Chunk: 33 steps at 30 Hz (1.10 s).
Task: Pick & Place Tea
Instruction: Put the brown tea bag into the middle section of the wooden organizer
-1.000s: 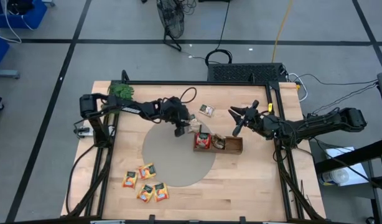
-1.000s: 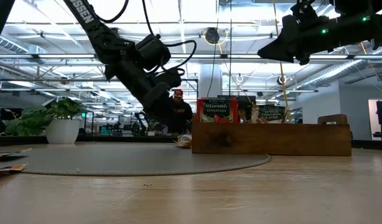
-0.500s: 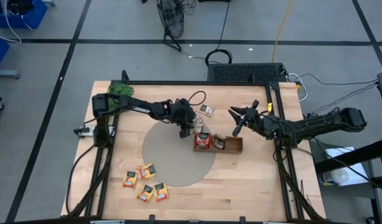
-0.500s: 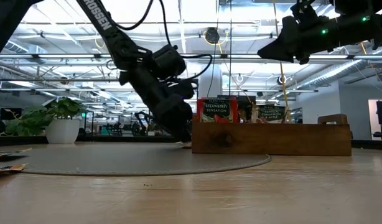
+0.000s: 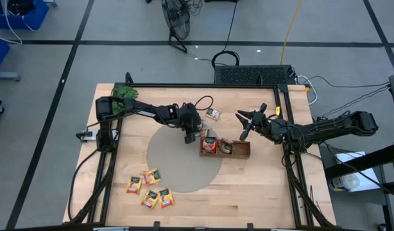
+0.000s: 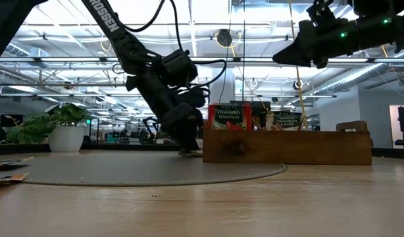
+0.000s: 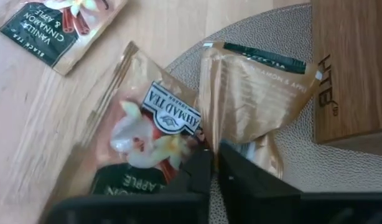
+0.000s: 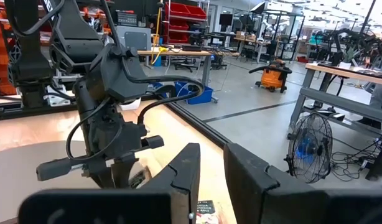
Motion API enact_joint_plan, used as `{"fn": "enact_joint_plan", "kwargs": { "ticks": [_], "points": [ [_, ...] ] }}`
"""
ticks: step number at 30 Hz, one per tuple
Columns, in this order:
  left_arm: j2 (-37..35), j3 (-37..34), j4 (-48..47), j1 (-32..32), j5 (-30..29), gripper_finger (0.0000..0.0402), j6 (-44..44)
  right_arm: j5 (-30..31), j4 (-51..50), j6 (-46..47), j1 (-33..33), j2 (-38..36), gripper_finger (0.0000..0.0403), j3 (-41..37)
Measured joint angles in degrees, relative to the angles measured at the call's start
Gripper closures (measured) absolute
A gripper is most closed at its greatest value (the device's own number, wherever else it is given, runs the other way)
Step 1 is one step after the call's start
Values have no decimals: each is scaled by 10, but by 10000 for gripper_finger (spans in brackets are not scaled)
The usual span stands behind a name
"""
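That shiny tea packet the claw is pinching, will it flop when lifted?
Probably: the foil tea sachet looks thin and crinkled, so it should sag. It is likely very light. Its glossy surface may slip in the left gripper, which pinches only an edge.

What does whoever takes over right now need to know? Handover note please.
Left hand: down at the wooden tray's left end, fingers nearly together on the overlapping tan sachets there; whether one is actually gripped is unclear.
Right hand: raised beyond the tray, holding nothing.
Tea: red sachet and at least one more stand in the tray; one sachet lies on bare wood beyond the mat; four orange sachets sit at the near left.
Done: a few placed. Left: the tan ones, the stray, the four orange.
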Motion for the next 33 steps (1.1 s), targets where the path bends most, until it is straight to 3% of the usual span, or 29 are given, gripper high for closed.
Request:
{"fn": "enact_joint_plan", "kwargs": {
  "ticks": [6, 14, 19, 21, 24, 29, 33],
  "points": [
    [-33, -3, -51, -5, -21, 397, 2, 0, -2, 0, 0, 0, 344, 0],
    [-169, -2, -136, -56, -264, 399, 48, 0, -5, 6, 0, 0, 344, 0],
    [-223, -2, -128, -100, -326, 400, 96, -6, 18, 35, 0, 18, 344, 0],
    [-231, -2, -104, -115, -334, 400, 119, -39, 44, 47, -4, 43, 344, 0],
    [-235, -1, -57, -135, -265, 400, 157, -119, 104, 38, -11, 102, 344, 1],
    [-235, -2, -6, -128, 37, 401, 138, -202, 209, -100, -10, 192, 344, 0],
    [-234, -2, 21, -118, 227, 401, 102, -246, 290, -233, -3, 233, 344, 0]
  ]
}}
